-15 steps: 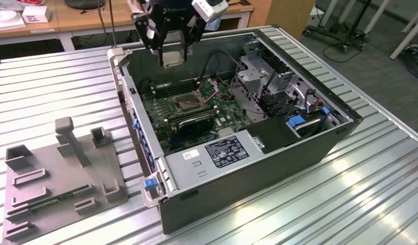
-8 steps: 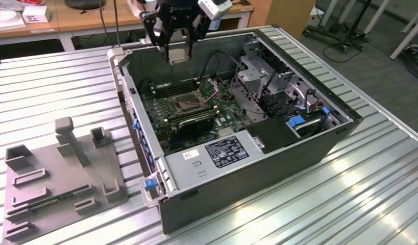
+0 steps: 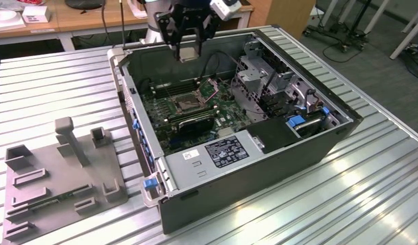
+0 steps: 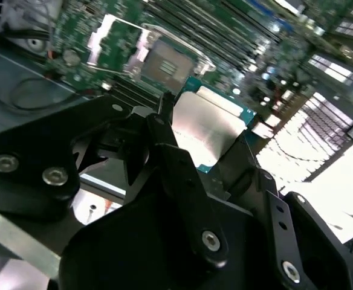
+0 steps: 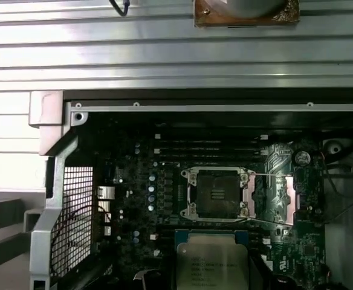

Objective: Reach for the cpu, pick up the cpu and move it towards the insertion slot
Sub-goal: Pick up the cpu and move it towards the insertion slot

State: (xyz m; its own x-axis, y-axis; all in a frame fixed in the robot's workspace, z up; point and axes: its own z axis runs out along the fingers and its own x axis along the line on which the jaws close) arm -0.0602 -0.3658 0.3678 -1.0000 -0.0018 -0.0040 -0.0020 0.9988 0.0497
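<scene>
In the exterior view my gripper point(image 3: 189, 51) hangs over the far wall of the open computer case point(image 3: 331, 143), shut on the cpu point(image 3: 189, 53), a small pale silvery square chip. The second wrist view shows the cpu point(image 4: 208, 125) clamped between my black fingers point(image 4: 164, 130), held above the green motherboard point(image 4: 89, 27). The insertion slot point(image 3: 188, 104), a dark square socket in a silvery frame, lies lower inside the case on the motherboard. In the first wrist view the cpu point(image 5: 211, 266) sits just short of the insertion slot point(image 5: 216, 193), whose cover is open. The insertion slot point(image 4: 167, 63) is uncovered in the second wrist view too.
The case stands on a slatted metal table point(image 3: 372, 184). A metal drive cage point(image 3: 263, 76) and cables fill the case's side on the exterior view's right. A power supply point(image 3: 222, 150) lies at the near end. A grey fixture plate point(image 3: 59, 178) rests on the exterior view's left.
</scene>
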